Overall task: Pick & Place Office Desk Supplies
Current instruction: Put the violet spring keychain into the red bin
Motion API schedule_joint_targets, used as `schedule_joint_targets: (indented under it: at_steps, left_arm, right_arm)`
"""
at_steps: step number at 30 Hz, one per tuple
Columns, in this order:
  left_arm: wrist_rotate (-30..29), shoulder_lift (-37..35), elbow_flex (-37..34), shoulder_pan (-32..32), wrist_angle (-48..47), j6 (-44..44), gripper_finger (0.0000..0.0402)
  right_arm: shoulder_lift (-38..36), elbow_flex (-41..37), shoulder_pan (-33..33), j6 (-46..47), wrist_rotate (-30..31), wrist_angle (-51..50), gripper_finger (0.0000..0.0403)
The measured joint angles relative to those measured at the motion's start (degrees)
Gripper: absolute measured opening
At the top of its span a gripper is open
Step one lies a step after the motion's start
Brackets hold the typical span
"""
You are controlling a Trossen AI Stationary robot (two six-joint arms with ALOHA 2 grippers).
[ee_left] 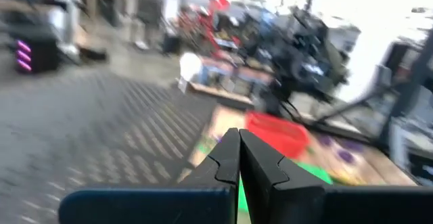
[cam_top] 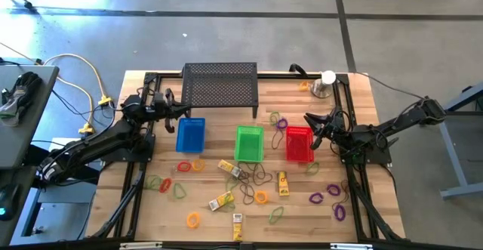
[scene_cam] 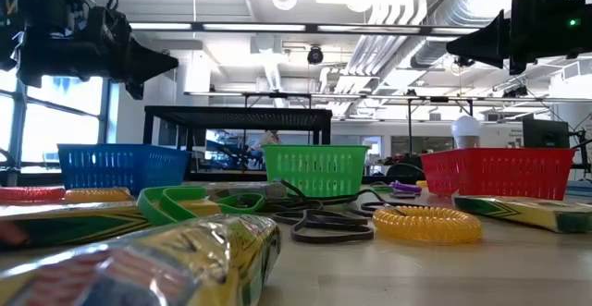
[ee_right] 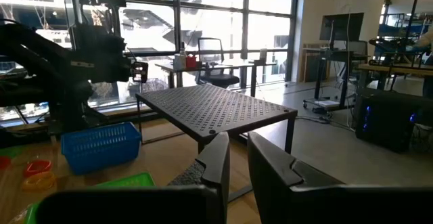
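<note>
The office desk supplies lie loose on the wooden table: orange loops (cam_top: 194, 220), green loops (cam_top: 276, 214), purple loops (cam_top: 316, 198), dark loops (scene_cam: 324, 223) and small yellow blocks (cam_top: 221, 201). No gripper touches any of them. My left gripper (cam_top: 172, 108) hangs in the air just beyond the far side of the blue basket (cam_top: 190, 134). It points level, and its fingers (ee_left: 238, 132) are shut with nothing between them. My right gripper (cam_top: 311, 121) hovers over the far end of the red basket (cam_top: 299, 143). A narrow gap shows between its fingers (ee_right: 237, 146), and nothing is in it.
A green basket (cam_top: 249, 143) stands between the blue and the red one. A black mesh shelf (cam_top: 219, 84) stands at the table's far edge. A silver cup with a white ball (cam_top: 326, 84) is at the far right. A black frame (cam_top: 137, 182) runs along the table's sides.
</note>
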Motion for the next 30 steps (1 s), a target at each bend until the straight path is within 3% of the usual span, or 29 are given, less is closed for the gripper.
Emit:
schedule_joint_targets:
  at_steps: [6,10,13,21,26,30]
  left_arm:
    - [1.79,-0.02,0.00,-7.48,-6.02,2.23,0.0001]
    - [-0.83,-0.02,0.02,-15.20,-6.27,1.78,0.0001]
    - [-8.14,-0.02,0.02,-22.93,-6.55,1.57,0.0001]
    - [-37.15,-0.02,0.02,-43.71,-6.94,3.01,0.0001]
    - [-43.75,-0.02,0.02,-51.04,-7.06,3.77,0.0001]
    - [-47.03,-0.02,0.02,-53.25,-6.72,3.96,0.0001]
  right_arm:
    - [0.00,0.00,0.01,-0.01,0.00,-0.01,0.0043]
    - [0.00,0.00,0.01,0.00,0.00,0.00,0.0043]
    - [0.00,0.00,0.00,-0.01,0.00,0.01,0.0043]
    - [0.00,0.00,0.00,-0.01,0.00,-0.01,0.0043]
    - [0.00,0.00,-0.01,0.00,0.00,0.01,0.0043]
    - [0.00,0.00,0.01,0.00,0.00,-0.01,0.0043]
